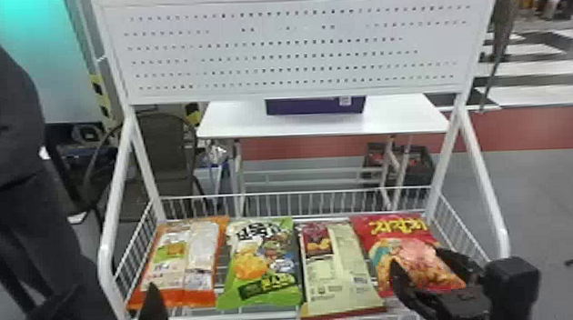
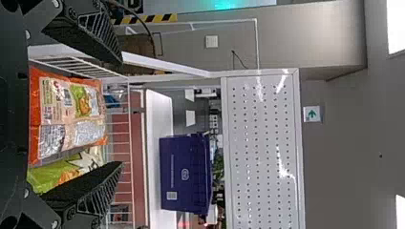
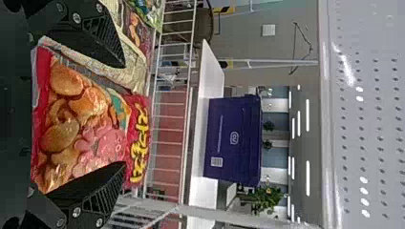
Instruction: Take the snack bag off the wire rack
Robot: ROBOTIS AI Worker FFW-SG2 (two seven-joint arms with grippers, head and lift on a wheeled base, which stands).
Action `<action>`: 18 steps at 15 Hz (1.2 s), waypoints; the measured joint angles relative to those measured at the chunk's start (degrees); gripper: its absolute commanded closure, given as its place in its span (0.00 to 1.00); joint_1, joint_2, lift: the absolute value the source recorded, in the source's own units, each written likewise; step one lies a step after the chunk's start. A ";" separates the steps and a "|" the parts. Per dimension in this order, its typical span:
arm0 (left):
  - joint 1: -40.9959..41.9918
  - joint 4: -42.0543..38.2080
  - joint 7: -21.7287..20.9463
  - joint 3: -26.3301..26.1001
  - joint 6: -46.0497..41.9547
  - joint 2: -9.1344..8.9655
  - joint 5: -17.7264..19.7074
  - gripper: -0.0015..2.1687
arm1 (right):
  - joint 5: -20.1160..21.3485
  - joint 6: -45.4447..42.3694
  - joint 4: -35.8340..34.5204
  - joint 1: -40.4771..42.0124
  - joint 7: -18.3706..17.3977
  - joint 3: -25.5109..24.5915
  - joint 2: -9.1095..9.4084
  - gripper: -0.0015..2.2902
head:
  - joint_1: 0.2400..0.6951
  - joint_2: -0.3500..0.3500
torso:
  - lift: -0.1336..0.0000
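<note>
We take the head view as a clock dial. The red snack bag (image 1: 406, 239) lies on its back in the wire rack (image 1: 296, 194) at about 4 o'clock, and we judge it to be the one wanted, since the right end effector (image 1: 416, 258) is poised over it. Its two fingers stand well apart, set across the bag's width, with nothing gripped; that spread would seem to suit a pinch on the loose sides. Whether they touch the film, we cannot tell.

The left end effector (image 2: 122, 112) is also wide apart and empty, by the orange bag (image 1: 166, 266) at about 8 o'clock.

All four bags lie in a row, long sides running away from us, presumably so each can be reached from the front. The cream bag (image 1: 340, 278), at 5 o'clock, sits just beside the red one and could be dragged along; the green bag (image 1: 264, 262) is past it, towards 6.

The sloping white post (image 1: 484, 177) and the side mesh (image 1: 461, 230), at 3 to 4 o'clock, crowd the outer finger. The perforated panel (image 1: 295, 48) at 12 o'clock would limit a high lift, so we would draw back towards 6. A purple box (image 3: 233, 140) stands beyond the rack, out of the way.
</note>
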 measured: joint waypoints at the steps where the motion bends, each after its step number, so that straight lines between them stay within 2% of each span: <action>1: -0.26 0.19 0.00 0.00 0.40 0.21 0.13 0.08 | 0.35 0.60 2.32 -2.43 -0.01 1.33 0.76 0.08 | 0.57 0.50 | 1.00; 5: -0.75 0.76 0.00 0.29 0.68 1.63 0.94 0.08 | 2.92 3.26 9.53 -8.84 -1.20 3.87 3.48 0.08 | 0.57 0.50 | 1.00; 8: -1.01 0.96 0.08 0.82 0.68 2.27 1.68 0.08 | 4.64 4.39 11.71 -9.92 -4.32 4.17 3.81 0.08 | 0.57 0.50 | 1.00; 11: -1.09 0.80 0.09 1.31 0.68 2.44 2.16 0.08 | 4.95 4.62 13.50 -10.71 -4.76 3.92 3.73 0.09 | 0.57 0.50 | 1.00; 14: -1.17 0.58 0.09 1.40 0.68 2.36 2.25 0.08 | 4.57 5.45 15.40 -11.52 -4.57 2.93 3.55 0.28 | 0.57 0.50 | 1.00; 15: -1.17 0.57 0.09 1.40 0.68 2.24 2.24 0.08 | 4.24 6.00 15.61 -11.60 -4.13 2.67 3.48 0.43 | 0.57 0.50 | 1.00; 16: -1.17 0.57 0.09 1.40 0.69 2.14 2.21 0.08 | 3.81 6.58 15.64 -11.66 -3.89 2.53 3.43 0.73 | 0.57 0.50 | 1.00; 17: -1.17 0.57 0.08 1.40 0.79 2.06 2.18 0.08 | 3.17 7.20 15.52 -11.67 -3.83 2.41 3.40 0.88 | 0.57 0.50 | 1.00; 18: -1.16 0.54 0.08 1.42 0.94 2.02 2.17 0.08 | 2.32 7.60 15.05 -11.57 -3.95 2.30 3.39 0.89 | 0.57 0.50 | 1.00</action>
